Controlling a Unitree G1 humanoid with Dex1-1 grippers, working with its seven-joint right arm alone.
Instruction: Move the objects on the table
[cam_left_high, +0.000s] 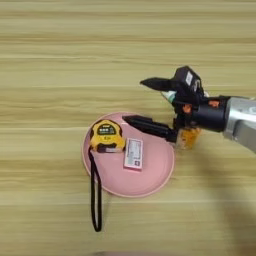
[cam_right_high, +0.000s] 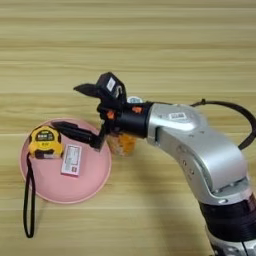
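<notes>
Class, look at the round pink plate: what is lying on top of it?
On the pink plate lie the yellow-black tape measure, its strap trailing onto the table, and the flat white-and-pink box. The open pincer reaches over the rim, hiding part of it.

Right end effector (cam_left_high: 141, 101) fingers spread wide, pointing left

Silver forearm (cam_right_high: 200, 145), black cable, 2 tapered black fingers (cam_right_high: 75, 131), orange accents.

All I'm seeing is a light wooden plank desk (cam_left_high: 60, 60) filling my view, so what kind of room this is, I can't tell.
</notes>
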